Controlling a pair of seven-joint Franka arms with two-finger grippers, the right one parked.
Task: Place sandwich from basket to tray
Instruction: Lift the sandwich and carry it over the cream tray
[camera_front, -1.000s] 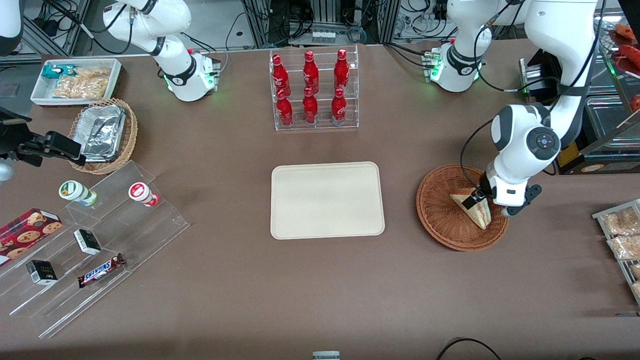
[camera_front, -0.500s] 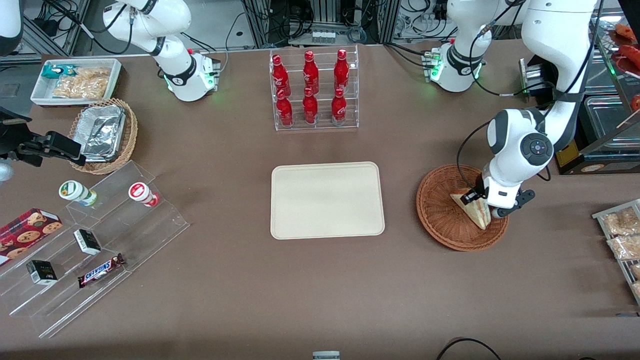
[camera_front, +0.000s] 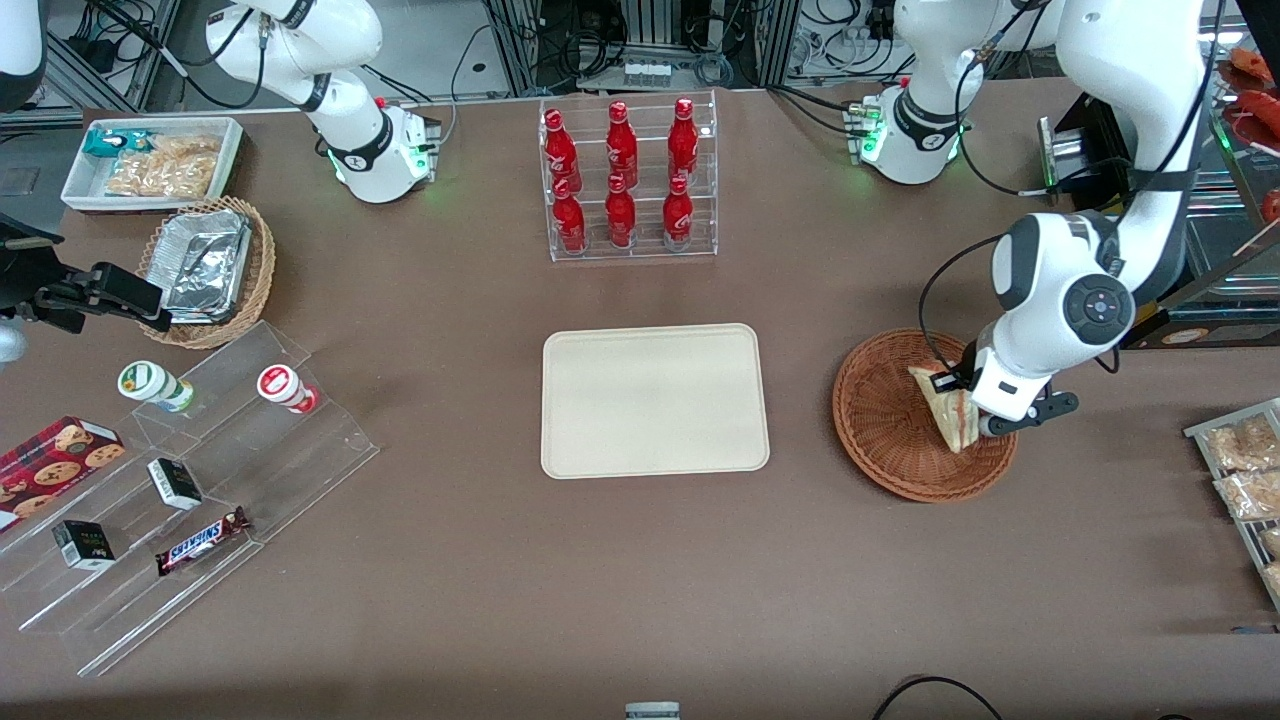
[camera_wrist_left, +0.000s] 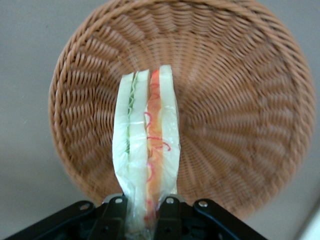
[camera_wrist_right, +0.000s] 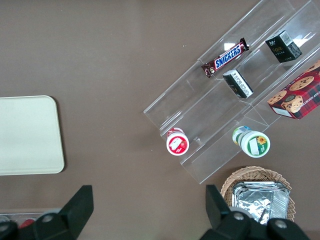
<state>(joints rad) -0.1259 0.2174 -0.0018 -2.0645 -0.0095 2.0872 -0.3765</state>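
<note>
The sandwich (camera_front: 942, 408), a wedge in clear wrap with red, yellow and green layers (camera_wrist_left: 146, 145), hangs just above the round reddish-brown basket (camera_front: 880, 425). My left gripper (camera_front: 962, 404) is shut on its wide end, at the side of the basket toward the working arm's end of the table. In the left wrist view the two black fingers pinch the wrapped bread (camera_wrist_left: 144, 204), and the basket's woven floor (camera_wrist_left: 240, 100) lies beneath it. The beige tray (camera_front: 655, 332) lies flat mid-table beside the basket, toward the parked arm, with nothing on it; one end of it also appears from the right wrist (camera_wrist_right: 30, 135).
A clear rack of red bottles (camera_front: 628, 180) stands farther from the camera than the tray. A tray of snack packets (camera_front: 1240, 470) lies at the working arm's table edge. A tiered acrylic shelf (camera_front: 180, 480), a tan basket of foil containers (camera_front: 205, 270) and a white bin (camera_front: 150, 160) sit at the parked arm's end.
The gripper has closed on the sandwich and risen slightly over the basket. The sandwich has tipped more upright, its pointed end moving farther from the camera.
</note>
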